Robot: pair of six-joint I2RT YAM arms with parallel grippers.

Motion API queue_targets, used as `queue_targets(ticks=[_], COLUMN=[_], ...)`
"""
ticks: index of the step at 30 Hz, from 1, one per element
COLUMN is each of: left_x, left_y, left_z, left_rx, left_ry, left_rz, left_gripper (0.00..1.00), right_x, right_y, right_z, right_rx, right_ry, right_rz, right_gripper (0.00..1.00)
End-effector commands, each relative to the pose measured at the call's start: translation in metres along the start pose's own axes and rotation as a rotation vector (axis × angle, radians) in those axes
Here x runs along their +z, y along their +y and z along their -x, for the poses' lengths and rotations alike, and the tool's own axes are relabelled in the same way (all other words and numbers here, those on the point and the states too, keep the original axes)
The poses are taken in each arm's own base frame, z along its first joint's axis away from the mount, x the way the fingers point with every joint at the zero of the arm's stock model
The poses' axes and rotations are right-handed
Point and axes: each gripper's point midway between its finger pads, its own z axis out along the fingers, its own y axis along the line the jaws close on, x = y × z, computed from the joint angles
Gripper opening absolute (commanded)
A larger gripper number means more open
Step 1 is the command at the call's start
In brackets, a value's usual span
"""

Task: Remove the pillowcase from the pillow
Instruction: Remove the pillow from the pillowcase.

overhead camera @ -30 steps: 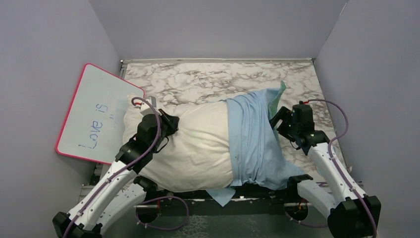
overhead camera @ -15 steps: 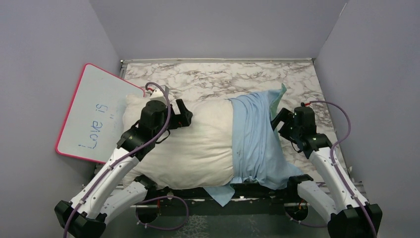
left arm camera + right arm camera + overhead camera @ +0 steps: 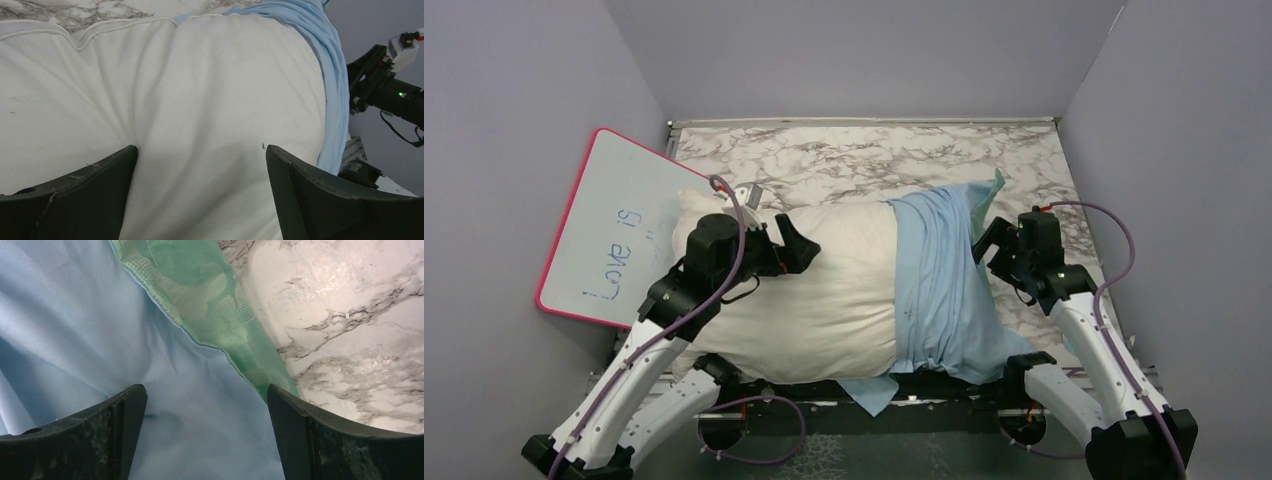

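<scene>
Left gripper spread wide over the bare pillow, right gripper gaping at the pillowcase, frame right. Thin, limp cloth; I'd pinch its bunched right edge.

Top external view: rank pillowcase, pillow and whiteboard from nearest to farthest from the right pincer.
From the right pincer:
1. pillowcase: right beside it on its left, covering the right end of the pillow.
2. pillow: the bare cream part starts further left, mid-scene.
3. whiteboard: far left side, beyond the pillow.
</scene>
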Motion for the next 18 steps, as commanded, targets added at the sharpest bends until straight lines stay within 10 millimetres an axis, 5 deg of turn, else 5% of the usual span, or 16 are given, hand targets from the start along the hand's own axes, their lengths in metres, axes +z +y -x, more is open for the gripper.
queue_targets(ticks=[1, 11, 18], left_x=[-0.030, -0.061, -0.059], left_y=[-0.029, -0.019, -0.017], left_z=[-0.042, -0.115, -0.128], left_rx=[-0.140, -0.381, -0.425], left_ry=[0.143, 0.285, 0.322], left_rz=[-0.192, -0.270, -0.278], left_gripper=[0.99, 0.99, 0.99], right_x=[-0.013, -0.017, -0.019], right_y=[0.009, 0.004, -0.003], right_z=[0.010, 0.021, 0.020], right_rx=[-0.017, -0.016, 0.019], right_ry=[-0.015, -0.060, -0.067], right_rz=[0.030, -0.015, -0.049], right_gripper=[0.95, 0.95, 0.95])
